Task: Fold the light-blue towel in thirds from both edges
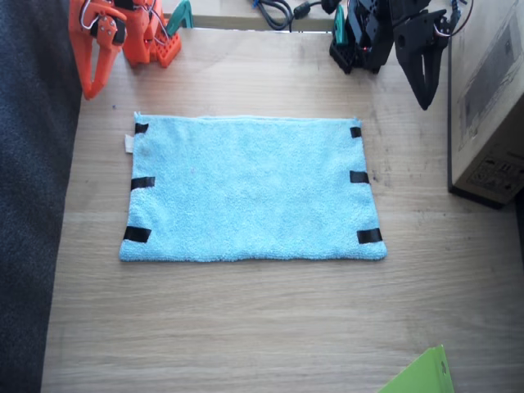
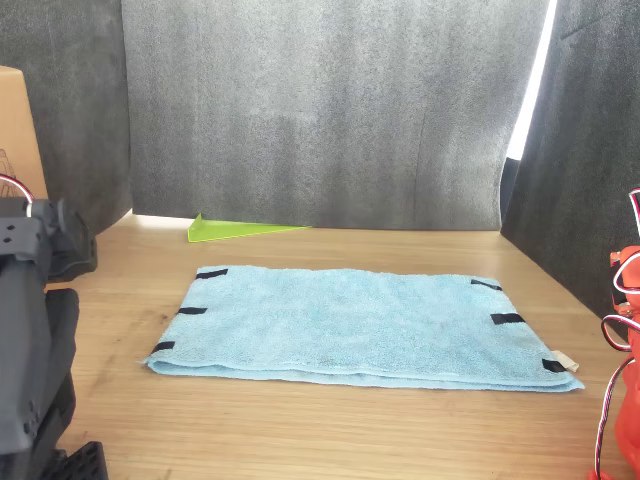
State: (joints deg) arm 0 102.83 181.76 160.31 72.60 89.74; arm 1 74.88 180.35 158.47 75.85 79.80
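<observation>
Wooden table, dark backdrop: the light-blue towel lay flat mid-frame for you, unfolded.
Both edges faced parked arms; the right gripper upper left and left gripper upper right held nothing, seemingly closed.

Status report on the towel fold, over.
Left gripper and right gripper both shut, parked clear of cloth. Light-blue towel flat, unfolded, tape strips showing. Nothing on it.

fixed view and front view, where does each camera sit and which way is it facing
Fixed view: overhead, looking down on the wooden table with the light-blue towel flat; orange right arm and black left arm at the top.
Front view: low at the arms' edge, facing the dark backdrop; parts of both arms at the sides.
Shared: towel, lime-green sheet corner, cardboard box.
</observation>
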